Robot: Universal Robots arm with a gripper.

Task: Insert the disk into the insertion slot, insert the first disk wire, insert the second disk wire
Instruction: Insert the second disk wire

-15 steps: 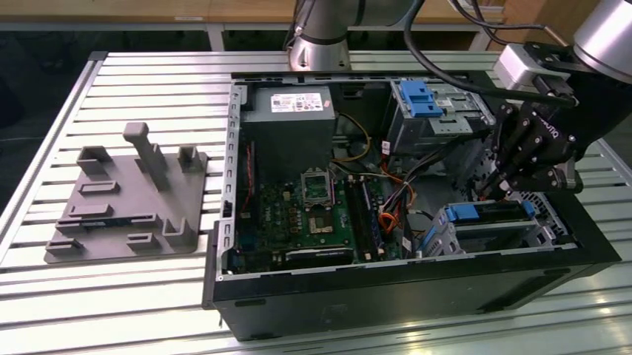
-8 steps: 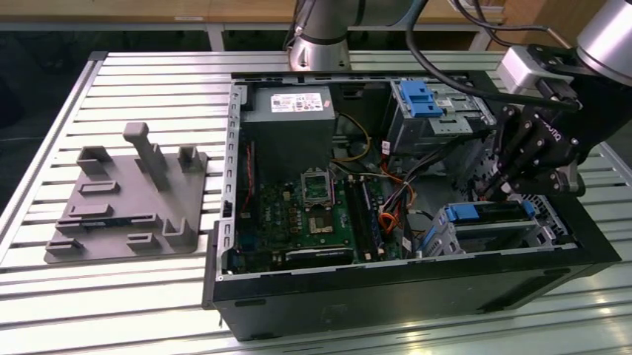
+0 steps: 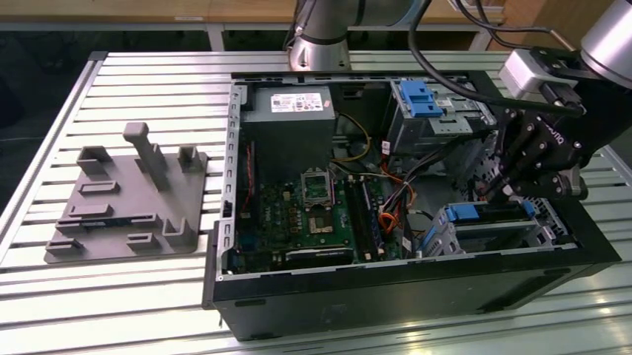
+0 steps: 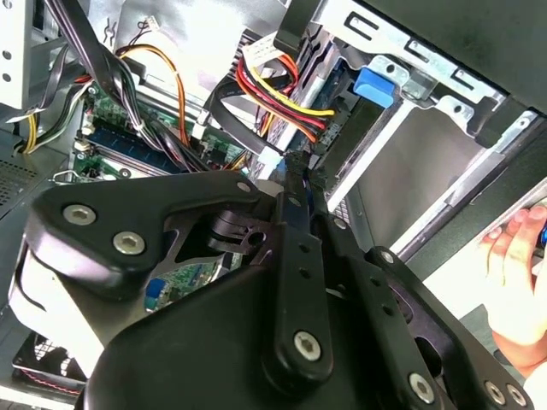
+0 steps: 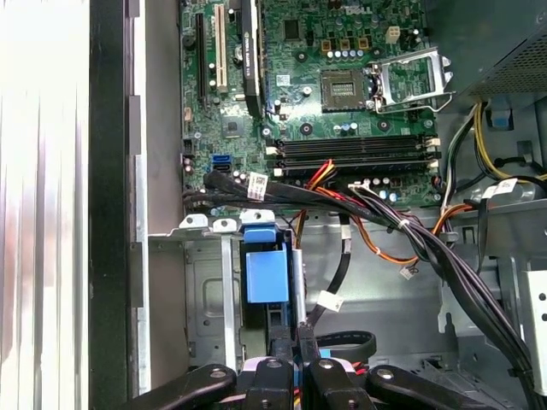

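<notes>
1. We judge the disk already seated in the insertion slot, at the open case's corner on the exterior view's right.
2. Our gripper is pinched narrow beside the red-yellow power wires, seemingly gripping a connector at the disk's end.
3. Whether either wire is seated, we cannot tell.

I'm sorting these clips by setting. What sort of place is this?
Probably a robotics lab or test bench for computer assembly. An open desktop computer case lies on a slatted aluminium table, a grey fixture plate sits beside it, and the gripper reaches into the case near the blue-framed disk.
</notes>
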